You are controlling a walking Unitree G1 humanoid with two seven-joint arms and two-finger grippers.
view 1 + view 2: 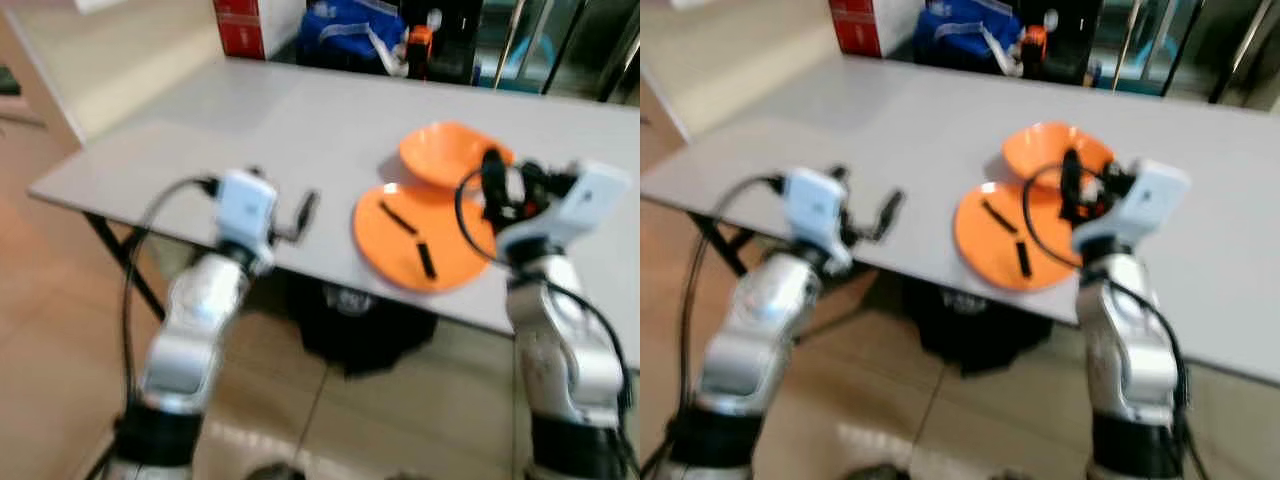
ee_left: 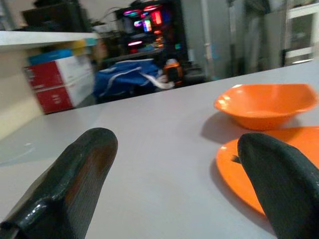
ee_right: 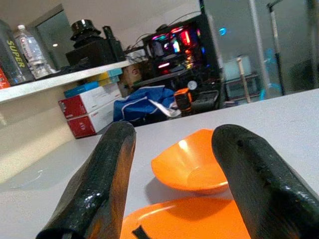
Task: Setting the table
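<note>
Nearest us are our two silver arms, smooth and rounded, reaching over the near edge of the grey table (image 1: 300, 120), whose top is flat and matte. Our left gripper (image 2: 174, 189) hovers low over bare tabletop near that edge, its two blunt black fingers spread wide with nothing between them. Our right gripper (image 3: 174, 174) sits over the near side of the dishes, fingers likewise parted and empty; their surface looks slightly glossy and rough.

Just beyond, a round, shallow orange plate (image 1: 400, 250) lies flat near the table's front edge, with two short dark stick-shaped items (image 1: 398, 218) resting on it; we cannot tell what they are. Touching or just behind the plate stands an orange bowl (image 3: 192, 167), smooth plastic-looking with a softly squared rim.

Past the far edge of the table we see a crumpled blue bag (image 2: 127, 82), red-and-white boxes (image 2: 60, 84), and a dark case lit with coloured lights (image 3: 174, 45).
</note>
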